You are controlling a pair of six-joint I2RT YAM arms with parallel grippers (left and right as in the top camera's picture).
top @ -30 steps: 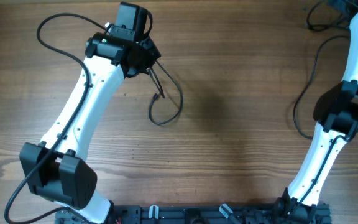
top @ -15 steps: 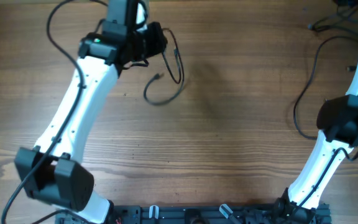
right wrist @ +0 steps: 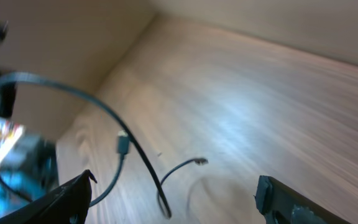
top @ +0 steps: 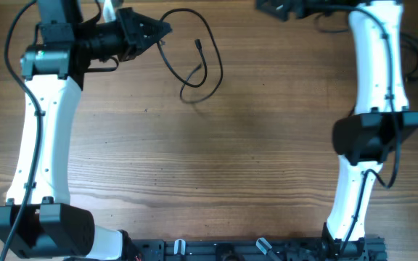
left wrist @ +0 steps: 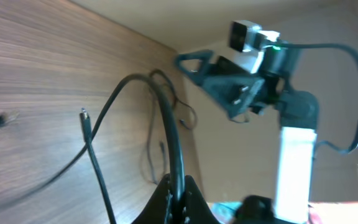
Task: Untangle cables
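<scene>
- left gripper (top: 160, 29) clamped on thin black flexible cable (top: 220, 69) (1 strand pinched between its fingers); the rest loops on the brown wooden table (top: 267, 159), far area, just left of centre
- right gripper (right wrist: 176, 180): jaws wide apart, empty
- vs 1 s ago: left arm swung further left, dragging the loop with it; right gripper moved in along the far edge

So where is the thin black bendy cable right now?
In the overhead view the thin black cable loops over the wooden table at the top, just left of centre, with its middle part pinched in the left gripper.
</scene>
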